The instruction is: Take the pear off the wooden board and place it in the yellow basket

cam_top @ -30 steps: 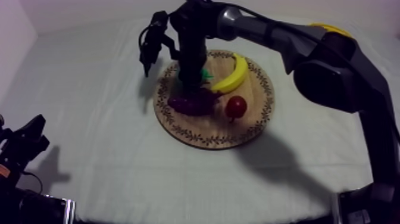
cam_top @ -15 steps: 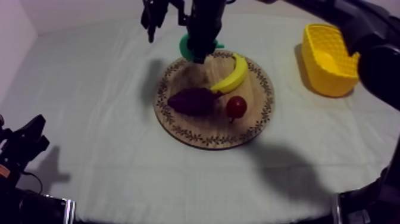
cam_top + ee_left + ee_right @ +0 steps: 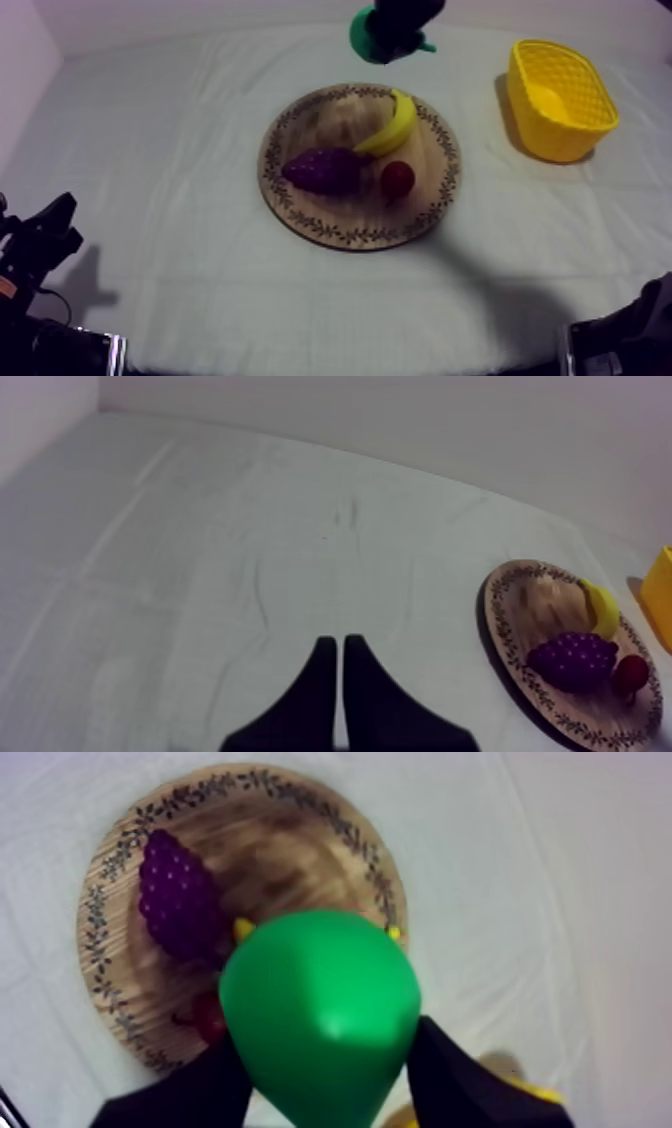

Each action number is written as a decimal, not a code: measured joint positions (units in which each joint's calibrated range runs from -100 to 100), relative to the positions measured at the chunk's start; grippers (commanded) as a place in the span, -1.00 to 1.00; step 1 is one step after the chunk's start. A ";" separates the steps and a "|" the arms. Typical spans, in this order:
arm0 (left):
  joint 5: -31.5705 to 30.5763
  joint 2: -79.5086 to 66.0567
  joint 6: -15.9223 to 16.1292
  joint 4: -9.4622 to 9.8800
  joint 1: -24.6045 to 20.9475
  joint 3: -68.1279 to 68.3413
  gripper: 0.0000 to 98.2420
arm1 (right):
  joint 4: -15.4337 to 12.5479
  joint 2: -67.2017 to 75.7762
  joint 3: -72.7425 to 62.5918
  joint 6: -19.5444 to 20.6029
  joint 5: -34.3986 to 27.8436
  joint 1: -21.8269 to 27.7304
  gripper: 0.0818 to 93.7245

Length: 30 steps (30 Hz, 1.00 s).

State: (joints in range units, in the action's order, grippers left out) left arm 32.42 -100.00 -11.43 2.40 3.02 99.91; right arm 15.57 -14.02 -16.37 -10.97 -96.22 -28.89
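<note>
The right tool (image 3: pixel 400 25) has lifted and swung off the round wooden board (image 3: pixel 350 238), taking the pear (image 3: pixel 320 1002) with it. It is now hanging above the cloth-covered surface (image 3: pixel 150 150), beyond the board's far rim and partway toward the yellow basket (image 3: pixel 530 100). Its two black fingers are clasping the smooth, glossy green pear by its sides, and the rounded body is bulging out between them. The pear is riding in the air, clear of the board and not yet over the basket. On the grainy board, inside its leaf-patterned rim, a curved yellow banana (image 3: pixel 395 125), a knobbly purple bunch of grapes (image 3: pixel 325 170) and a small red fruit (image 3: pixel 397 178) are lying close together. The basket, with lattice walls, is standing on the cloth apart from the board. The left tool (image 3: pixel 335 646) is resting low at its own side, its fingers lying together in a narrow wedge, gripping nothing.
</note>
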 measured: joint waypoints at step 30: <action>0.00 0.00 0.00 0.00 0.00 0.00 -1.00 | -1.88 2.73 11.04 4.73 3.76 28.66 -0.10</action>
State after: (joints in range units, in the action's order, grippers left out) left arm 32.42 -100.00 -11.43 2.40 3.02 99.91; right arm 13.69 -11.30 -5.33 -6.24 -92.46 -0.23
